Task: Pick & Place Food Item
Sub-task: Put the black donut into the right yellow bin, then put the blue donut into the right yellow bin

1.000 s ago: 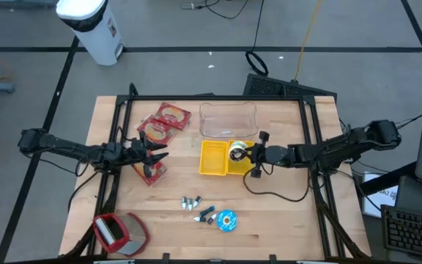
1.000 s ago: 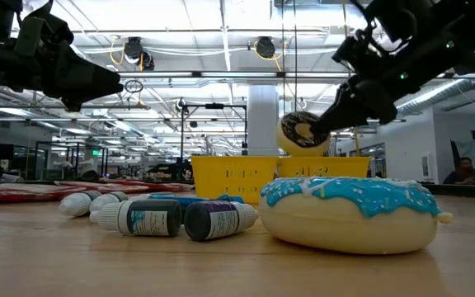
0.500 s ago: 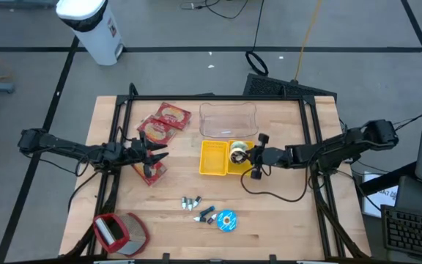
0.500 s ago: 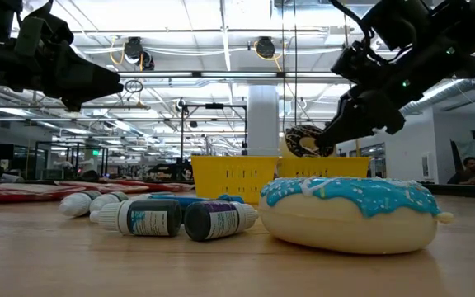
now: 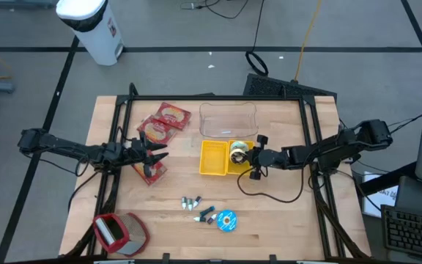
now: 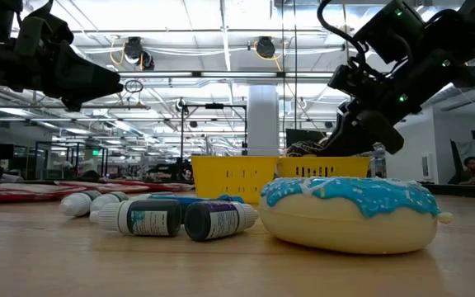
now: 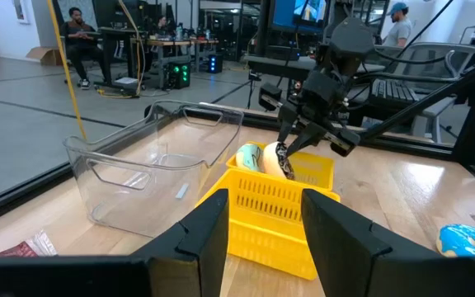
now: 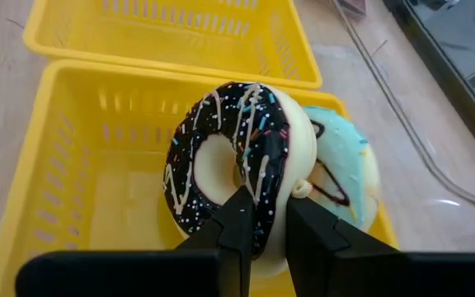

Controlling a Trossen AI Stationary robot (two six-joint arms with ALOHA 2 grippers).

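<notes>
The right hand (image 8: 261, 216) pinches the chocolate donut (image 8: 239, 161) upright over the yellow basket (image 8: 89, 157), so on release it could roll against the pale blue donut (image 8: 349, 175).

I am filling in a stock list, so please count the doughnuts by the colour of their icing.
Chocolate-iced doughnut: 1
Blue-iced doughnuts: 2, one in the yellow basket, one on the table
Total: 3

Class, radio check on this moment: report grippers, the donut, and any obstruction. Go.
Right gripper shut on chocolate donut, inside yellow basket. Light-blue donut alongside it. Left gripper open, waiting over the snack packets.
</notes>
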